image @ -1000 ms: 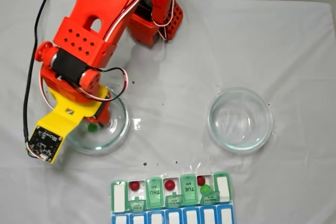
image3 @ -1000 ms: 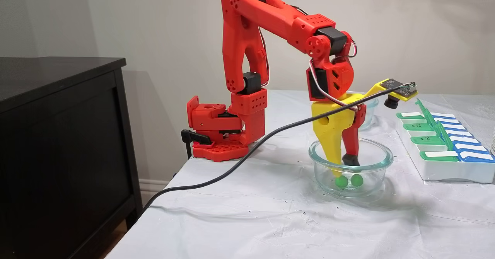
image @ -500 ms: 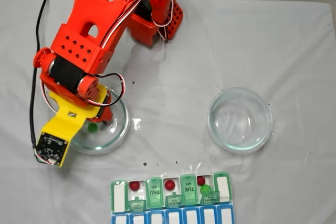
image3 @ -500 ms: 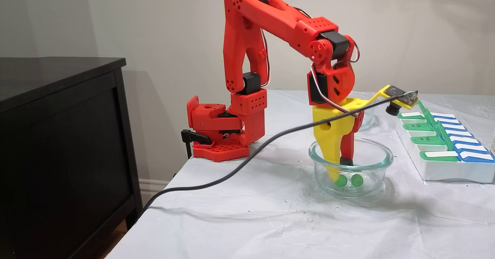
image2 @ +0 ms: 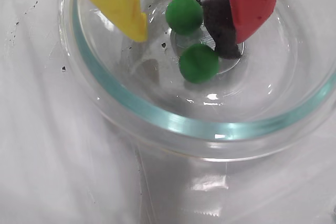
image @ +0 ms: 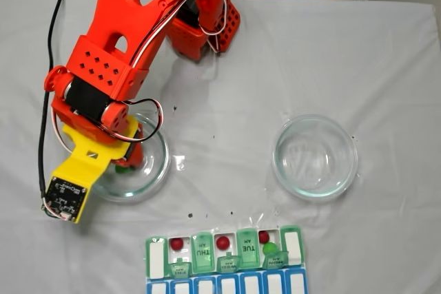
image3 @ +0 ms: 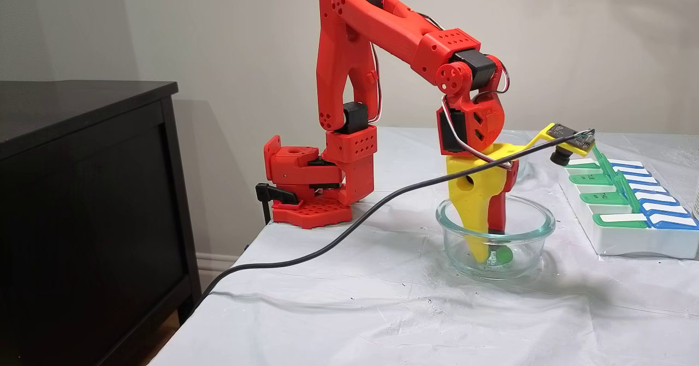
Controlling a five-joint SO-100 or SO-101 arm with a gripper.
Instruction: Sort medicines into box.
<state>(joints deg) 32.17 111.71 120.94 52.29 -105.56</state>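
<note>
**Claw in the dish, two green balls under it**

Claw is hanging with fingers apart inside the glass dish, gripping nothing. Risk: closing off-centre may be squirting a ball aside across slick glass. One green ball is sitting between the fingertips; the other green ball is lying just outside them. Pill organizer is waiting well apart from the dish.

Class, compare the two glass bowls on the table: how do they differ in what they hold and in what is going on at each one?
The left bowl in the top-down fixed view holds two green balls; the right bowl holds none. The hand reaches down into the left bowl, open around one ball; nothing reaches into the right bowl. Both are round, clear glass bowls on the white cloth.
</note>
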